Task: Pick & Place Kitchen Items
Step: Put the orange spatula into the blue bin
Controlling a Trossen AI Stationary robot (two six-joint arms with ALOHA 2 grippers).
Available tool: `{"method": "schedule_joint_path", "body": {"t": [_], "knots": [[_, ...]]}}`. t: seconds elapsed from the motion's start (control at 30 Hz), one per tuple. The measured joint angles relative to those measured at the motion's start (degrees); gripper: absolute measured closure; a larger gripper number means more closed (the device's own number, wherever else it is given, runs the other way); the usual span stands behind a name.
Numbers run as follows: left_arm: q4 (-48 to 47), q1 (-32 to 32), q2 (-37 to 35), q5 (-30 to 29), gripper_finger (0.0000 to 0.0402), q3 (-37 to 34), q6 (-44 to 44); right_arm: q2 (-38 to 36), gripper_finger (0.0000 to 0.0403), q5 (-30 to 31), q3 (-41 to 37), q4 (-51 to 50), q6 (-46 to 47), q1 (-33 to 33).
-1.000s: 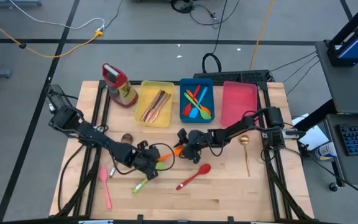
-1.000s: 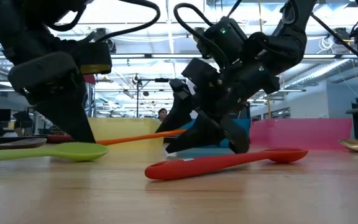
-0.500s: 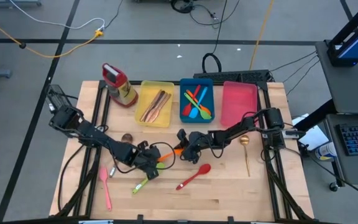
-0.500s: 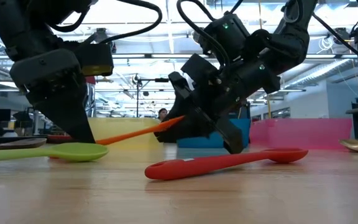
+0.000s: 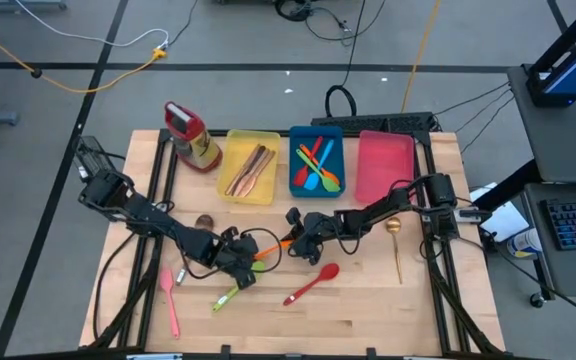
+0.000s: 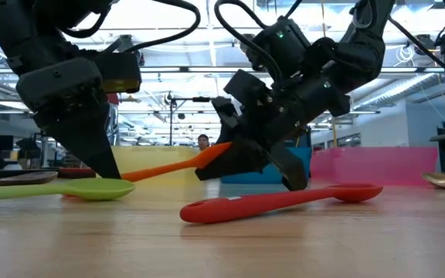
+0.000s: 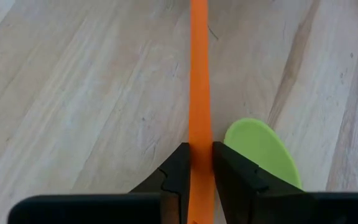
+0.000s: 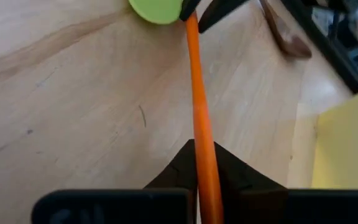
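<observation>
An orange utensil [image 5: 271,251] spans the gap between my two grippers at the table's middle. My left gripper [image 5: 249,262] is shut on its left part and my right gripper [image 5: 290,241] is shut on its right end. In the low view the orange utensil [image 6: 168,167] slopes up toward my right gripper [image 6: 216,153]. A green spoon [image 5: 226,297] lies flat on the table, its bowl [image 7: 260,149] just beside my left gripper [image 7: 199,150]. A red spoon [image 5: 311,285] lies flat in front of my right gripper. My left gripper pinches the orange utensil's slim handle [image 7: 199,134] between its two fingers, coming slanting down from the table's left. The handle runs straight on ahead of the fingers. Whether that low end touches the table, I cannot tell. My right gripper pinches the orange handle [image 8: 202,140] between its two fingers, near the end that faces the table's right. The fingers come from the right, slanting a little downward, in line with the handle. This end [image 6: 211,154] is held clear of the table.
At the far side stand a yellow tray [image 5: 253,133] with wooden utensils, a blue tray [image 5: 316,130] with coloured ones, a pink tray [image 5: 383,165] and a red-capped bottle [image 5: 193,135]. A pink spoon [image 5: 172,300] lies near left, a gold spoon [image 5: 396,240] at the right.
My right gripper has shut on the right end of the orange utensil, which stood between its open fingers a second ago. That end has risen a little, so the utensil now slopes more steeply; its left part stays in my left gripper.
</observation>
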Motion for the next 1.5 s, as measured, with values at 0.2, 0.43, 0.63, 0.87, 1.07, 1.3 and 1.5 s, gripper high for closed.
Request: {"method": "schedule_joint_path", "body": {"t": [0.2, 0.43, 0.63, 0.87, 1.07, 1.3, 1.5], "knots": [[-0.02, 0.04, 0.00, -0.67, 0.0335, 0.00, 0.91, -0.11, 0.0390, 7.94, 0.07, -1.62, 2.33, 1.99], [-0.15, 0.45, 0.02, -2.20, 0.0335, 0.02, 1.66, -0.48, 0.0389, 10.15, 0.07, -2.80, 6.47, 2.92], [0.00, 0.54, 0.02, -4.89, 0.0335, 0.02, 3.79, -4.24, 0.0388, 11.10, -0.06, -9.46, 14.13, 2.95], [0.05, 2.18, 0.02, -5.89, 0.0334, 0.02, 5.04, -11.83, 0.0388, 11.41, -0.04, -22.15, 20.94, 2.93], [0.05, 3.06, 0.02, -6.01, 0.0334, 0.02, 5.11, -19.95, 0.0388, 11.45, -0.04, -31.69, 22.97, 2.82], [0.20, 3.06, 0.02, -5.99, 0.0334, 0.02, 4.68, -30.31, 0.0388, 20.17, -0.04, -39.45, 22.93, 2.86], [0.34, 3.06, 0.03, -5.99, 0.0334, 0.02, 4.37, -35.48, 0.0387, 43.73, -0.04, -42.51, 30.40, 0.87]]}}
